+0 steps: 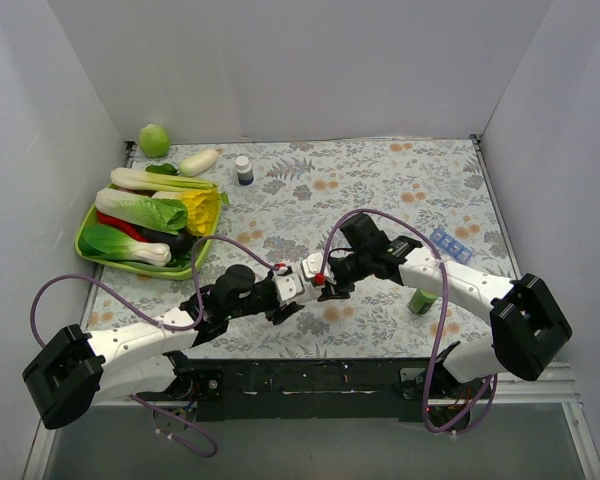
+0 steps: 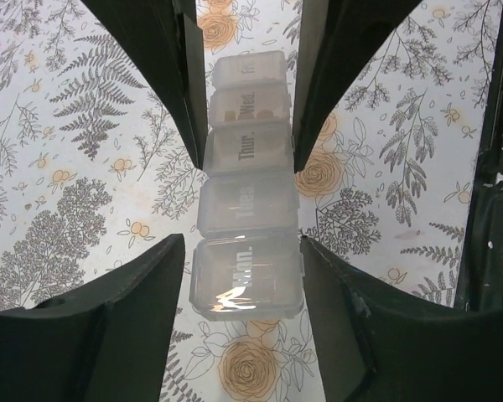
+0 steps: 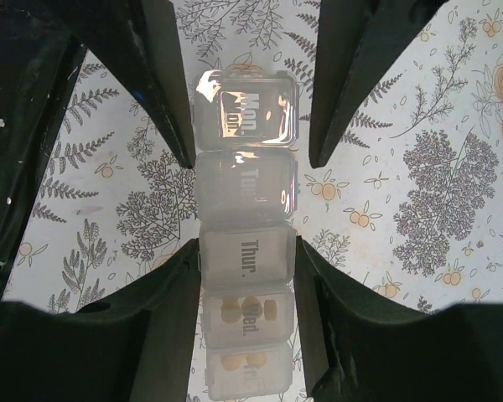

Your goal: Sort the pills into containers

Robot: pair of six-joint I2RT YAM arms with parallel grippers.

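Observation:
The containers point(image 2: 247, 209) are one clear strip of lidded day compartments, stretched between my two grippers at the middle of the table. My right gripper point(image 3: 246, 247) is shut on the strip at the "Thur." compartment point(image 3: 245, 255). Yellow pills point(image 3: 245, 310) lie in the "Wed." compartment and more pills point(image 3: 235, 362) in the end compartment behind it. My left gripper point(image 2: 243, 251) straddles the "Mon." compartment point(image 2: 247, 280) at the other end. Its jaws are open, the right finger against the side and a thin gap on the left. In the top view the left gripper point(image 1: 298, 283) and right gripper point(image 1: 330, 278) meet nose to nose and hide the strip.
A blue pill strip point(image 1: 450, 245) lies at the right. A green bottle point(image 1: 423, 300) stands beside the right arm. A dark blue white-capped bottle point(image 1: 244, 169) stands at the back. A green tray point(image 1: 92, 250) of toy vegetables and a green ball point(image 1: 154, 139) are at the left.

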